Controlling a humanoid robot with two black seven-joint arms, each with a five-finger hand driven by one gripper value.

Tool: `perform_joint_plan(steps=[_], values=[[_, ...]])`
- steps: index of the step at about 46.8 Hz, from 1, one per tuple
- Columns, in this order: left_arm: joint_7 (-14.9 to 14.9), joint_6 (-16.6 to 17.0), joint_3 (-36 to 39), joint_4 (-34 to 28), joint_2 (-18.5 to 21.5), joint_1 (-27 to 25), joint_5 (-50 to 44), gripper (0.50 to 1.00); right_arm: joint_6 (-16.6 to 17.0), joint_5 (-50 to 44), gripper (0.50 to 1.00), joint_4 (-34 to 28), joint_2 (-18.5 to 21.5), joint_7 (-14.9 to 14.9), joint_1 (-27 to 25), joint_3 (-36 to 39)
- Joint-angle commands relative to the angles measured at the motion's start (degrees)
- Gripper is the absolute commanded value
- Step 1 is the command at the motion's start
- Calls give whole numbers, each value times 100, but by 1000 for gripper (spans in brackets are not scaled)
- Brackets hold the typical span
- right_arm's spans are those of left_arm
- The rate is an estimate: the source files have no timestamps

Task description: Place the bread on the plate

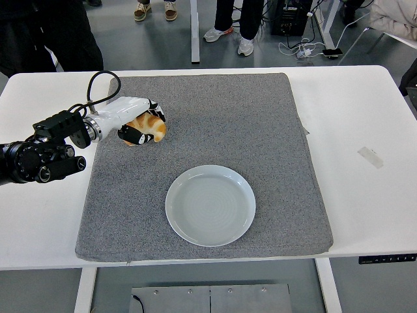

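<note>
The left hand (pixel 133 120) is curled around a golden croissant (pixel 148 126) at the far left of the grey mat (pixel 260 124), fingers wrapped over its top and side. A pale empty plate (pixel 210 205) sits nearer the counter's (pixel 365 195) front edge, well apart from the croissant. People's legs and shoes (pixel 245 45) stand beyond the far side.
</note>
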Motion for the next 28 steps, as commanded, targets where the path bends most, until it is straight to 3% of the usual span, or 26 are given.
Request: perform_joint_plan(steps=[1, 13, 20, 28], values=[[-28, 0, -15, -56, 12, -106, 10, 500, 0, 0, 1000, 1, 0, 0, -8, 0], [-274, 18, -41, -346, 292, -651, 142, 500, 0, 0, 1000, 1, 0, 0, 1, 0], [-388, 106, -120, -715, 556, -993, 730, 500, 0, 0, 1000, 1, 0, 0, 1, 0], [-555, 334, -401, -987, 627, -1047, 1434, 500, 0, 0, 1000, 1, 0, 0, 1, 0]])
